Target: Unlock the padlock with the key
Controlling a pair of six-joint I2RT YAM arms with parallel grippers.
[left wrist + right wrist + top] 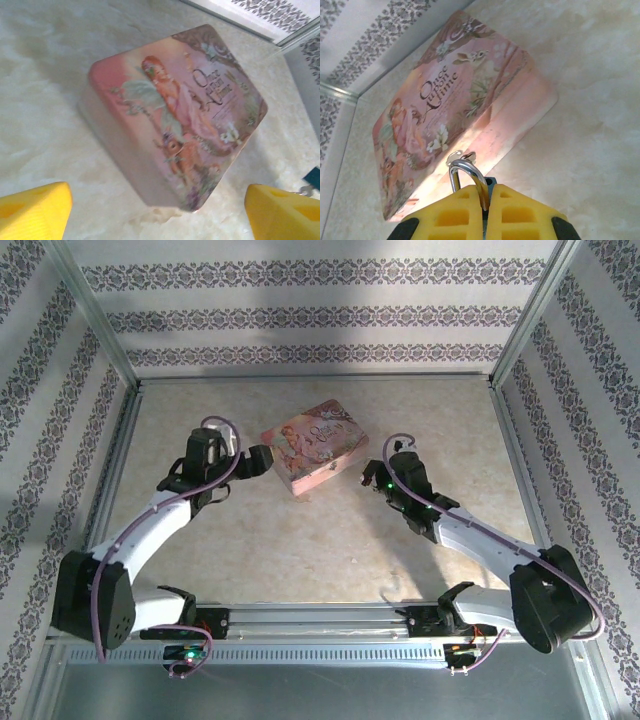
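Your right gripper (487,192) is clenched on the padlock (454,180), bottom centre of the right wrist view, clear of the pink tin (465,90). Your left gripper (155,200) stands released and empty. Risk: a knock could shift the unrestrained tin or twist the lock from your grip.

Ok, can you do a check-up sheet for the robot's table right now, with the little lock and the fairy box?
surface: pale marbled table.
job's things: padlock with a silvery shackle is held clear of the clasp of the pink tin; key too small to pick out.
clutter: nothing seen.
grippers: left end effector open, fingers wide apart, tin just ahead of them; right end effector shut on the padlock's shackle.
cables: purple cable runs along each arm, looped at the wrists, off the tin.
surroundings: patterned walls and a metal frame around the table.
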